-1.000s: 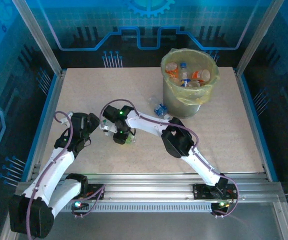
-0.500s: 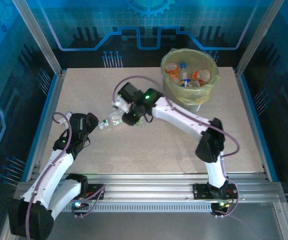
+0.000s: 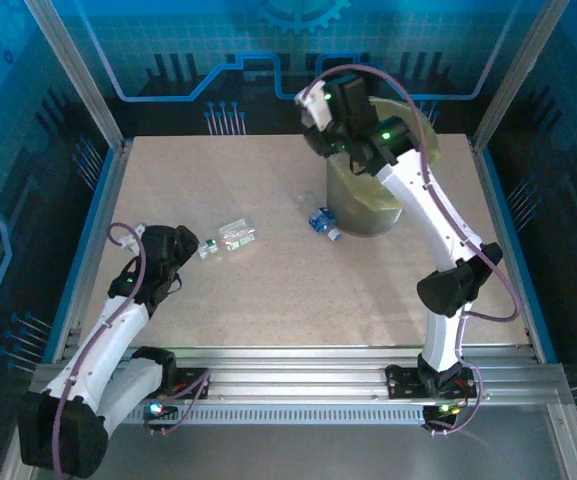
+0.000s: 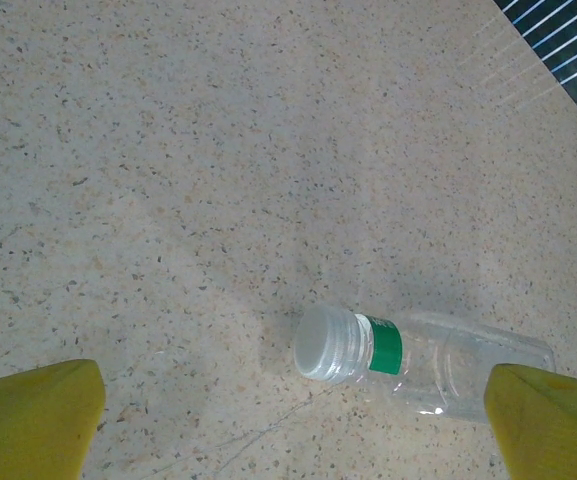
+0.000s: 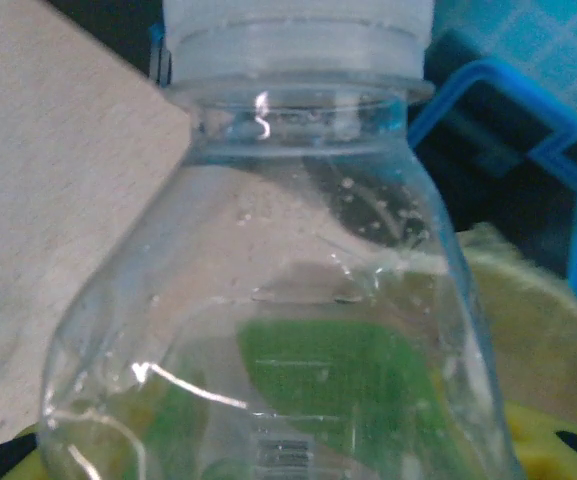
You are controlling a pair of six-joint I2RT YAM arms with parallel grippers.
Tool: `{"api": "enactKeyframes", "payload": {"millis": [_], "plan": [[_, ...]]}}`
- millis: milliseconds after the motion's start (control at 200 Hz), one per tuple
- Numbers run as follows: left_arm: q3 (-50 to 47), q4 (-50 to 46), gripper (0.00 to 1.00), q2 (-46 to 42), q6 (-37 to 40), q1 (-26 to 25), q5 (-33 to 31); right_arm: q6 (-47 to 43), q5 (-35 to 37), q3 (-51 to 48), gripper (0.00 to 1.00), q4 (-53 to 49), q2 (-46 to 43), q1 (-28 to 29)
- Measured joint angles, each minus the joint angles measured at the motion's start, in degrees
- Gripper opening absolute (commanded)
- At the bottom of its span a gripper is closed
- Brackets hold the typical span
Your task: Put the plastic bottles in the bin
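Right wrist view: a clear bottle (image 5: pixel 288 300) with a green label is clamped in the right gripper (image 3: pixel 320 108), cap pointing away from the wrist. The jaws are closed tight on its body, presumably so that nothing slips in transit. From the top view that gripper is seen raised at the 10 o'clock edge of the bin (image 3: pixel 363 205), which stands at 1 o'clock on the bench (image 3: pixel 218 170). The height is judged to be what lets the load clear the bag-lined rim before release. A blue-labelled bottle (image 3: pixel 321 220) lies just beside the bin's foot at 8 o'clock. A green-banded bottle (image 4: pixel 408 358), on its side at 9 o'clock on the bench, is framed between the fully spread fingers of the left gripper (image 4: pixel 288 425), but not lined up for a grasp.
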Motion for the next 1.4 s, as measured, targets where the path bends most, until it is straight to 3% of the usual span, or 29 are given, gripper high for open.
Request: {"api": "enactKeyframes", "payload": {"millis": [375, 825, 1246, 1401], "plan": [[0.0, 0.3, 0.99, 1.5, 0.2, 0.0, 0.5, 1.5, 3.3, 7.7, 0.15, 2.5, 8.9, -10.6], [0.1, 1.2, 0.99, 2.8, 0.4, 0.0, 1.3, -0.7, 9.9, 5.6, 0.20, 3.0, 11.6, -14.4], [0.2, 1.1, 0.99, 2.8, 0.4, 0.0, 1.7, -1.8, 10.5, -4.2, 0.33, 4.6, 11.3, -15.7], [0.2, 1.1, 0.99, 2.8, 0.4, 0.0, 1.7, -2.5, 10.6, -5.7, 0.46, 5.0, 10.9, -15.7]]}}
